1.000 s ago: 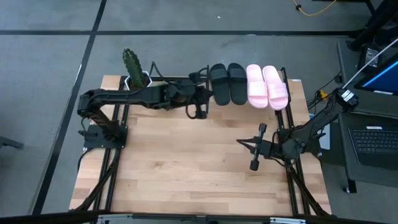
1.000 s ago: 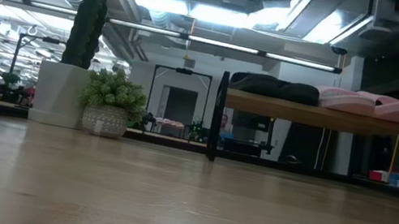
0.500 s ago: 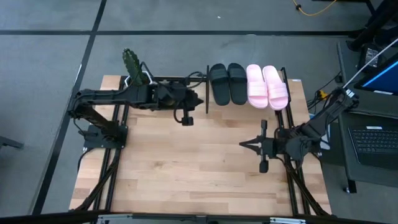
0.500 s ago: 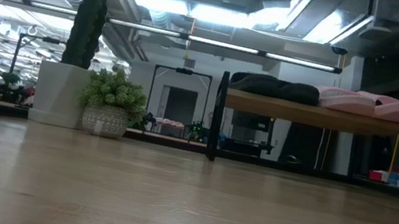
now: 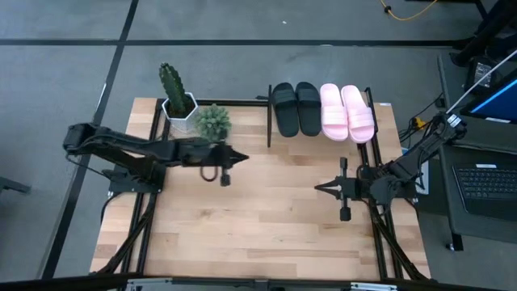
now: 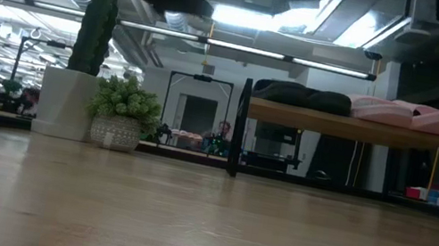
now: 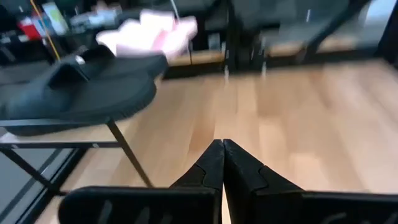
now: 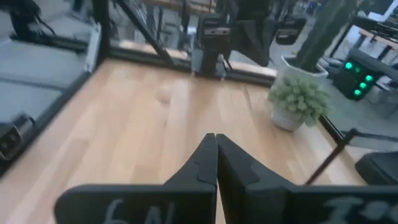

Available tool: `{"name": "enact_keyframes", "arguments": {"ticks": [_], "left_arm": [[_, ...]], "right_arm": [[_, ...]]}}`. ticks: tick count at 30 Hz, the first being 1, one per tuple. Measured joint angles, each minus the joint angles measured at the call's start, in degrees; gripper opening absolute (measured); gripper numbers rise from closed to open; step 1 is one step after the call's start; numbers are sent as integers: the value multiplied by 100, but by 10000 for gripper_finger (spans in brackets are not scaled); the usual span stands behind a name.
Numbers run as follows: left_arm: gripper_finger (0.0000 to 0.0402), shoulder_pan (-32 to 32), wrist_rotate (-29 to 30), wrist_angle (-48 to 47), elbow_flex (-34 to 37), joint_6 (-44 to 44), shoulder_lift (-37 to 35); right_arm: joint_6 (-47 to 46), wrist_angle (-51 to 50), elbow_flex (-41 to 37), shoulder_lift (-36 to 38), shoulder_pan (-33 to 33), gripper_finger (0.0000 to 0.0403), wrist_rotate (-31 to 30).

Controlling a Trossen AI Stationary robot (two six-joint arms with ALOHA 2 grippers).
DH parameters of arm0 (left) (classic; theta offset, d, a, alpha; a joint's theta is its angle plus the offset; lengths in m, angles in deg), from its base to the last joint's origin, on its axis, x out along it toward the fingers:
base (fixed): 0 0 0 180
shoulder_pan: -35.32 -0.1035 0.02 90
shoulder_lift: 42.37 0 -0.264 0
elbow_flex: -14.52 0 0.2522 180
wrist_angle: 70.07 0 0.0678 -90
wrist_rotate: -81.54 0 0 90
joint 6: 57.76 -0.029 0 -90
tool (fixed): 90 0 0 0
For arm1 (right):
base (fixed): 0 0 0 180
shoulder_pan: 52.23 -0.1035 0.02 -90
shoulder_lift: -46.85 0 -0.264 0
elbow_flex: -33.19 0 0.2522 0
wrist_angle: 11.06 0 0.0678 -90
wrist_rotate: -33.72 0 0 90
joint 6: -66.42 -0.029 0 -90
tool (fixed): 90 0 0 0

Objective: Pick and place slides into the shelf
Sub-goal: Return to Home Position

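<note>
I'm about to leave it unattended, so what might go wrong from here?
The left pincer, shut, hangs close to the small potted plant and the cactus; a wide swing might tip them. The black slides lie at the shelf end nearest that arm, so a brush might nudge one off. The right pincer, also shut, is well clear.

Your left arm lies stretched out toward 3 o'clock. The left gripper (image 5: 240,157) at its end has both fingers (image 7: 210,165) pressed together, and it holds nothing. Your right arm is folded at the 3 o'clock side. The right gripper (image 5: 318,187) points toward 9 o'clock, also closed and empty.
</note>
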Motion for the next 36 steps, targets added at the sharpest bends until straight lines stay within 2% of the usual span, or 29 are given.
{"name": "enact_keyframes", "arguments": {"ticks": [3, 8, 14, 18, 23, 29, 36], "left_arm": [[0, 0, -42, 384, 462, 110, -654], [0, -38, -376, 384, 946, -163, -1786], [0, -239, -713, 70, 1671, -116, -3124], [0, -364, -729, 18, 2284, 116, -4073], [0, -381, -754, -29, 2940, 167, -5080], [0, -381, -756, -35, 3516, 374, -5674], [0, -381, -756, -30, 3783, 470, -5748]], "right_arm": [[202, 219, -95, 288, 4, 2, 232], [526, 300, -106, 896, 96, 3, 869], [945, 38, -106, 1550, 213, 3, 889], [736, -428, -106, 1946, 307, 3, 888], [608, -516, -306, 2215, 389, 3, 888], [711, -392, -895, 2625, 457, 3, 888], [467, -65, -1557, 3289, 457, 3, 885]]}}
